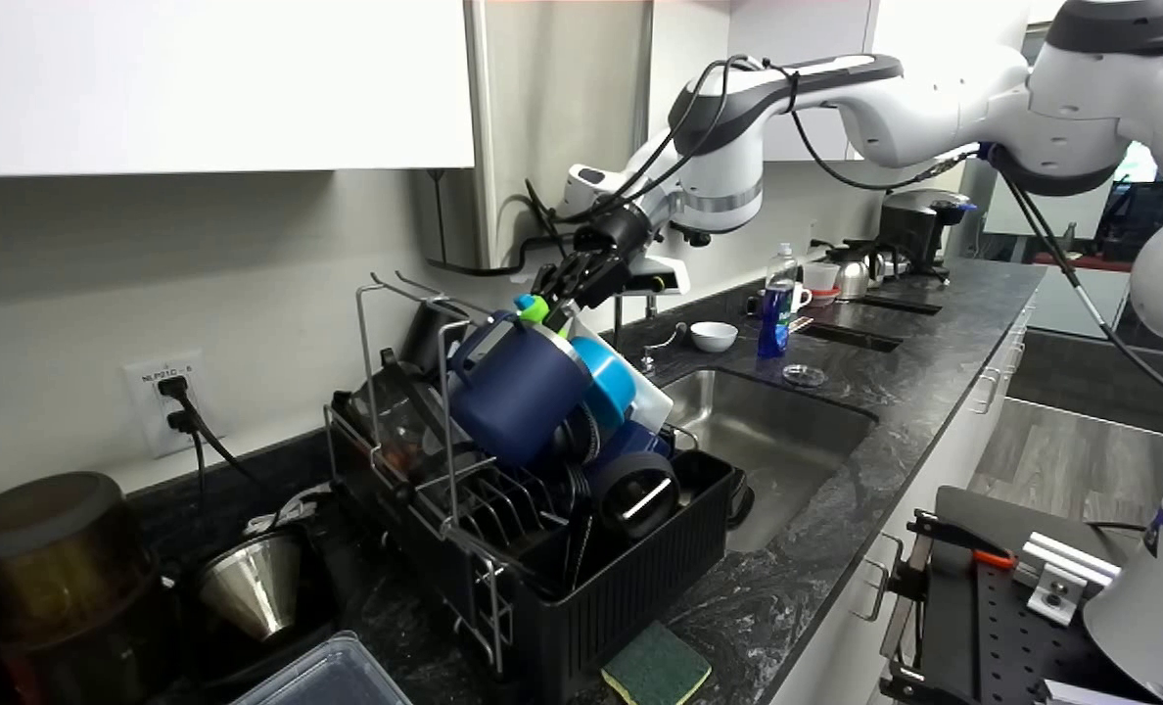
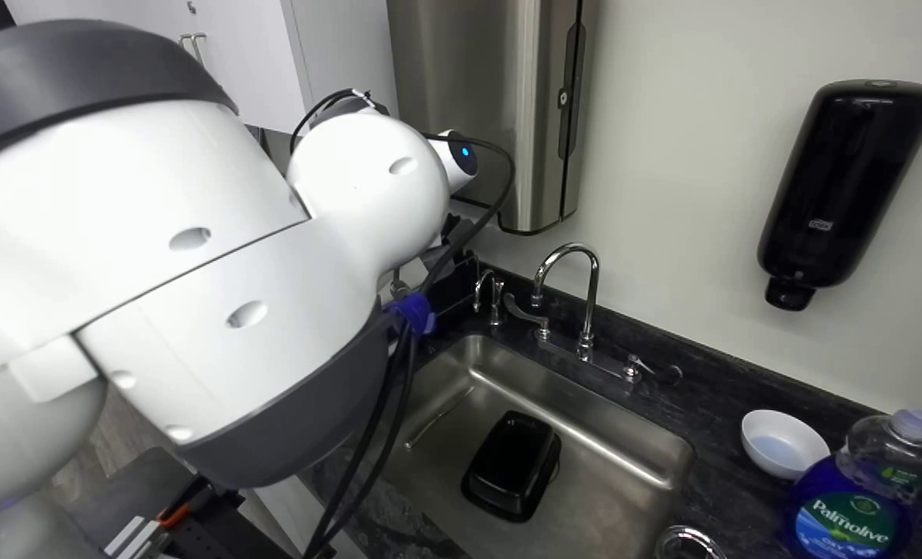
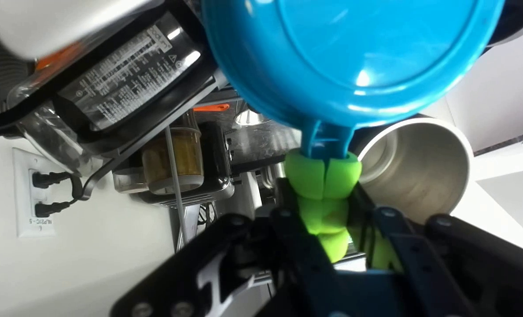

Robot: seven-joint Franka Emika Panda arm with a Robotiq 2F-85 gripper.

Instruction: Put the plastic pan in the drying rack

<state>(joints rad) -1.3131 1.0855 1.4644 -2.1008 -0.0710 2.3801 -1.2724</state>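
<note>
- Cyan plastic pan (image 1: 613,382) tilted at drying rack (image 1: 630,587), partly behind navy pot (image 1: 518,392) in an exterior view; contact w/ rack unclear.
- Fingers (image 3: 291,215) clamped on pan's green handle (image 3: 314,207).
- Sponge (image 1: 658,664) on tabletop (image 1: 738,597) nr rack.

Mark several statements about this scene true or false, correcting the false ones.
1. The tool grips the plastic pan by its green handle. True.
2. The plastic pan's body is red. False: it is bright blue.
3. The sponge lies on the counter beside the drying rack. True.
4. Everything in the drying rack is white. False: a navy pot is in it.
5. A black container lies in the sink. True.
6. Only the sponge is on the counter. False: a white bowl stands there too.
</note>
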